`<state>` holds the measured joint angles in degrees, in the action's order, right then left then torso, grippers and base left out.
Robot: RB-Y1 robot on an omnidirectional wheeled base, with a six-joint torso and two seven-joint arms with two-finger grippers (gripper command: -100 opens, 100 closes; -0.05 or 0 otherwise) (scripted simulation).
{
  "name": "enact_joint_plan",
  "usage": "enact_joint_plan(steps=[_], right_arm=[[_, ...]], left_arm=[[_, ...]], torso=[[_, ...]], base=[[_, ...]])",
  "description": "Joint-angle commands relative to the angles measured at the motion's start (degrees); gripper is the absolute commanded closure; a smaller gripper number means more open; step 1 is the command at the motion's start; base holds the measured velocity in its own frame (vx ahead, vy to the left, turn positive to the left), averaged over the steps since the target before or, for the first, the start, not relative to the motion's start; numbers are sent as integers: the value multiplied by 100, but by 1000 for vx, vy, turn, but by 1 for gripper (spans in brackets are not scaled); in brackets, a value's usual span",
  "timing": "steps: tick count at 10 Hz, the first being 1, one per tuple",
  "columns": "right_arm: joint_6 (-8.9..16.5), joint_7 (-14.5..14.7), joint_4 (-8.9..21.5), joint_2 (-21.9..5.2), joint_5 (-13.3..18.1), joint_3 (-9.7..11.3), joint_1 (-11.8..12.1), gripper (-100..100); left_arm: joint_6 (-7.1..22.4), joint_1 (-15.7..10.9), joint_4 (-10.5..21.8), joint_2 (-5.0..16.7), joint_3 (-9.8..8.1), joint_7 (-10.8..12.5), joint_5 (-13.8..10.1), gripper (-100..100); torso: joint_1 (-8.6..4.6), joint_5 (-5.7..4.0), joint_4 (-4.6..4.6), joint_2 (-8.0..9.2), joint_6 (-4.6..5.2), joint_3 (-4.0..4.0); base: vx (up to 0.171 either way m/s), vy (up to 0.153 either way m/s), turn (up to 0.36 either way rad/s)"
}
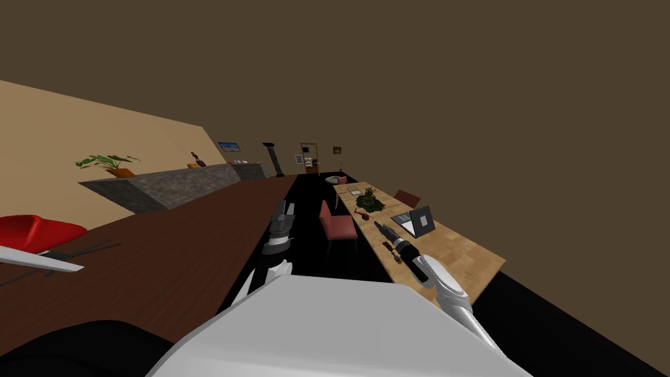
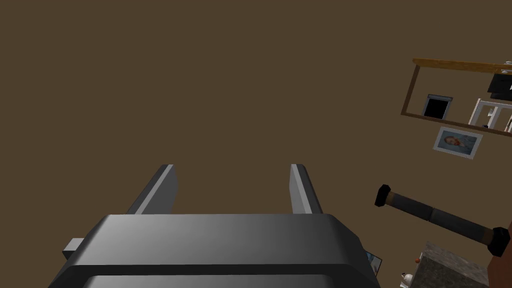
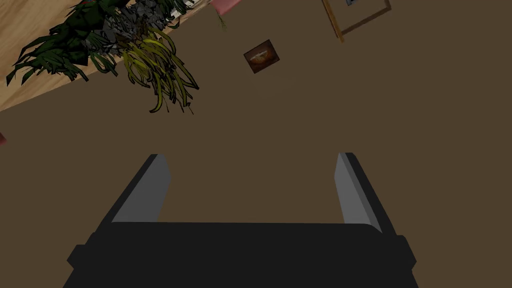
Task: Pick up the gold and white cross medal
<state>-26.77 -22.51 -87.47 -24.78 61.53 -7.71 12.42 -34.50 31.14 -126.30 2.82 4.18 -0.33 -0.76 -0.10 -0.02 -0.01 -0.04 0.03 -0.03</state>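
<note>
The robot is at the approach step: nothing is grasped and neither hand is down at a surface yet. The right gripper [image 1: 379,225] reaches out at about 1 o'clock from the torso, over the near half of a long light wooden table [image 1: 458,252]. In its wrist view the two fingers stand wide apart with nothing between them, pointing past a leafy potted plant [image 3: 100,45] that sits further up the table at 12 o'clock from the hand. An open laptop [image 1: 417,221] lies at 3 o'clock of the gripper, just beside it.

The left gripper [image 1: 282,208] hangs at about 11 o'clock from the torso, over the black area between the table and the dark brown floor. Its fingers are also spread and empty.

The medal cannot be made out with certainty. A few small dark items [image 1: 397,257] lie on the tabletop right beside the right forearm, at about 5 o'clock of the gripper, and one of these may be it, though no gold or white cross shape can be read there. A red chair [image 1: 337,226] stands at 9 o'clock of the table's near half.

The next move probably calls for tilting the right wrist downward so its camera finds the tabletop. Then the medal must be located, likely behind the present reach, before the open fingers are lowered astride it.
</note>
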Motion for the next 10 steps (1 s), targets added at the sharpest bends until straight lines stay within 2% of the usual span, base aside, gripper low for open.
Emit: enact_joint_plan(steps=[1,2,3,5,6,8,9,10], right_arm=[[41,0,-27,-49,198,28,114,-100],[31,52,210,-167,410,19,124,-100],[31,52,210,-167,456,19,124,-100],[12,175,666,-401,834,11,161,-100],[12,175,669,-401,935,11,161,-100],[-10,319,1074,-624,1288,16,219,-100],[-10,319,1102,-624,1359,16,219,-100],[-22,397,1294,-728,1549,25,254,-100]], left_arm=[[0,0,0,0,0,0,0,0],[0,1,0,0,0,0,0,0],[0,0,0,0,0,0,0,0],[0,0,0,0,0,0,0,0],[0,0,0,0,0,0,0,0],[0,0,0,0,0,0,0,0],[0,0,0,0,0,0,0,0],[0,1,0,0,-1,0,0,0]], torso=[[0,0,0,0,0,0],[2,1,0,2,4,1],[0,0,0,2,1,1],[2,0,1,4,0,2],[-4,0,1,7,3,4],[0,0,1,4,2,3],[-2,0,1,5,1,3],[-1,0,1,5,6,3]], base=[[0,-27,110],[-4,-31,169],[-5,-28,88],[-13,-34,228],[-10,-41,51],[-12,-31,203],[-12,-33,63],[-15,-21,112]])
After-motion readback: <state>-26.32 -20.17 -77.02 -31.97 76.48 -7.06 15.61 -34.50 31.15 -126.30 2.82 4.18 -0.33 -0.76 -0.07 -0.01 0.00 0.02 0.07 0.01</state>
